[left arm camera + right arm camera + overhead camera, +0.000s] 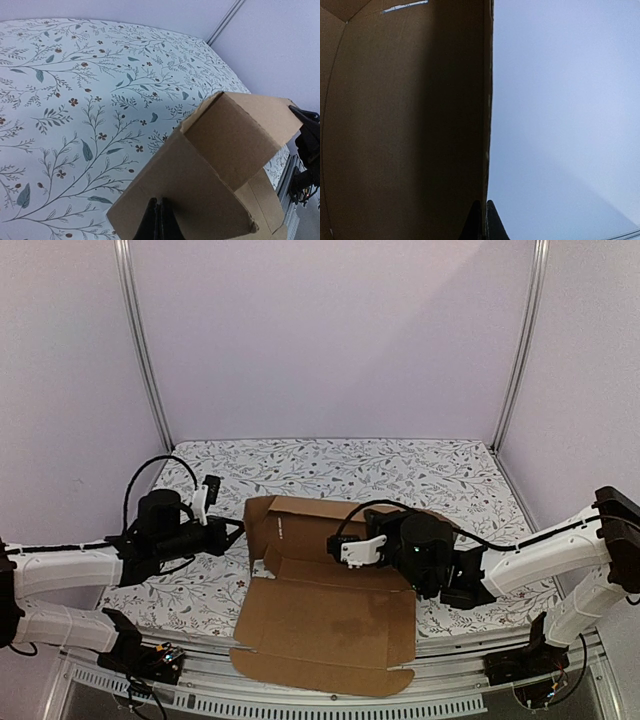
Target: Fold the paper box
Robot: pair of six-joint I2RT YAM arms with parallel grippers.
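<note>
The paper box (320, 625) is brown corrugated cardboard, part folded, in the middle of the table. Its wide front panel lies flat and hangs over the near edge, while its back and left walls stand up. My left gripper (159, 220) is shut, with both tips pressed against the outer face of the raised left flap (200, 170). It reaches that side from the left (238, 530). My right gripper (484, 220) is shut too, its tips at the edge of an upright panel (405, 125). The right wrist (420, 550) lies over the box's right side and hides its fingers from above.
A floral cloth (400, 470) covers the table. Lilac walls close in the back and sides, with metal posts (145, 350) at the back corners. The table's metal front rail (450, 705) runs under the overhanging panel. Cables loop off both arms.
</note>
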